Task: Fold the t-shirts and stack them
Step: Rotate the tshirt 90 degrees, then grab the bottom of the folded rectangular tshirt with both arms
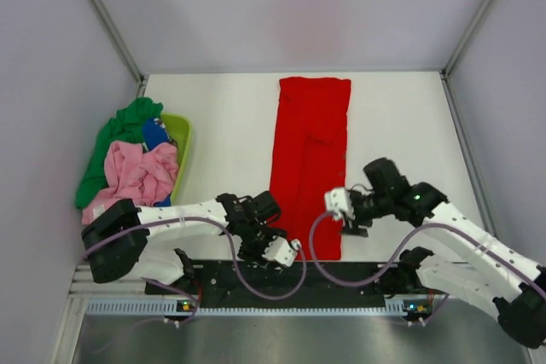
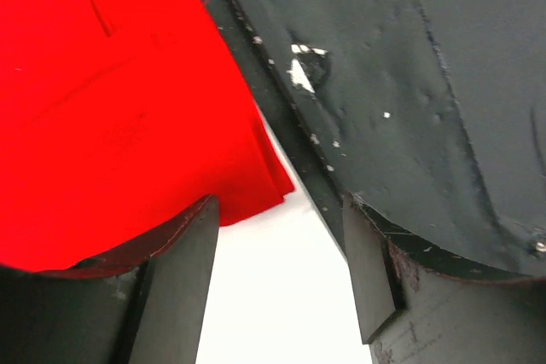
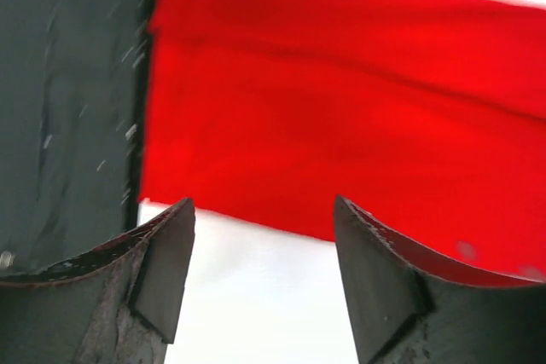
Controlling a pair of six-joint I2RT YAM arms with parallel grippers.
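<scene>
A bright red t-shirt [image 1: 309, 159] lies flat down the middle of the white table, folded lengthwise into a long narrow strip; no print shows. My left gripper [image 1: 284, 251] hovers at the strip's near left corner, open, nothing between its fingers. In the left wrist view that gripper [image 2: 280, 210] frames bare table, with the red t-shirt's corner [image 2: 111, 108] just ahead and left. My right gripper [image 1: 337, 204] stands open beside the strip's right edge near its near end. In the right wrist view, this gripper [image 3: 262, 206] is empty and the red t-shirt [image 3: 341, 108] lies just beyond its tips.
At the left a lime-green basket [image 1: 181, 138] holds a heap of a green tee [image 1: 119, 130], a pink tee [image 1: 136, 172] and a blue tee [image 1: 155, 134]. A black base plate [image 1: 281, 279] runs along the near edge, close to both grippers. White walls enclose the table.
</scene>
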